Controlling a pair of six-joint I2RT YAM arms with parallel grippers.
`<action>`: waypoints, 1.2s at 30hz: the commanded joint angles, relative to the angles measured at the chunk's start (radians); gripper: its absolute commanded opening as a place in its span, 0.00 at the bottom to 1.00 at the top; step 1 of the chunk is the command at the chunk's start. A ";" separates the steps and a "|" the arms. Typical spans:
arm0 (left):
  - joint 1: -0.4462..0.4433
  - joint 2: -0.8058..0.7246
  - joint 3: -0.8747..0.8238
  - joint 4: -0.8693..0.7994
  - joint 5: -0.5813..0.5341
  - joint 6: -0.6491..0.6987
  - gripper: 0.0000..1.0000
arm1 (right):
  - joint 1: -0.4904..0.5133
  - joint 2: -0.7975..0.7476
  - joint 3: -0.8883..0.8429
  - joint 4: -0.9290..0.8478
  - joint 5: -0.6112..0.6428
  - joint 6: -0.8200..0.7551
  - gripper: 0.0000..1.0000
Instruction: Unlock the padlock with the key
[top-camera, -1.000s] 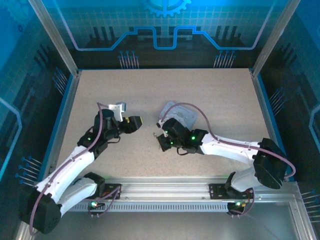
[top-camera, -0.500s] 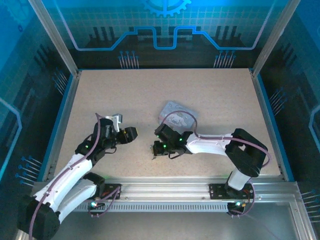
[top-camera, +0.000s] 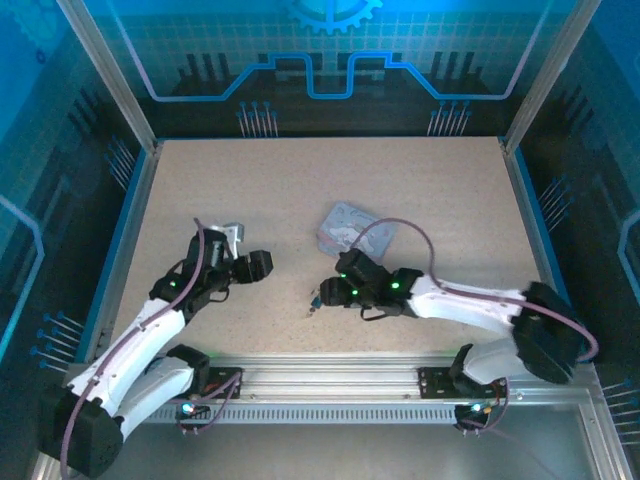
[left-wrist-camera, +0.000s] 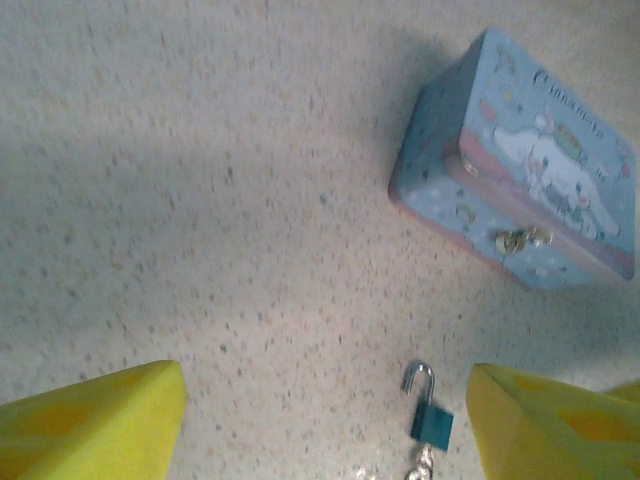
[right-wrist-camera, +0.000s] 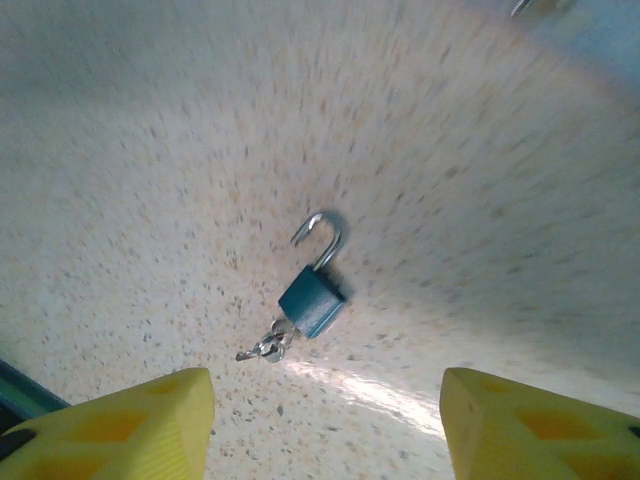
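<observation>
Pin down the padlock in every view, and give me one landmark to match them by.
Top external: padlock, low centre, below-left of the tin.
Left wrist: bottom edge, right of centre, below the tin.
Right wrist: centre, shackle open.
Shared landmark: the tin, its corner at top right in the right wrist view.

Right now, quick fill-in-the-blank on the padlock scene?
The padlock lies on the table with its shackle ___.
The key sits at the padlock's end opposite the ___.
The right tool, jaws apart, holds ___.
The cartoon tin is ___.
Missing: open; shackle; nothing; closed.
</observation>
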 joint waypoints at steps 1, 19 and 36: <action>0.018 0.014 0.053 -0.010 -0.066 0.096 0.80 | -0.034 -0.188 0.001 -0.219 0.239 -0.105 0.67; 0.095 0.219 -0.153 0.590 -0.560 0.413 0.99 | -0.926 -0.586 -0.407 0.228 0.098 -0.601 1.00; 0.259 0.741 -0.414 1.728 -0.329 0.401 0.99 | -1.006 -0.002 -0.405 0.960 -0.043 -0.781 1.00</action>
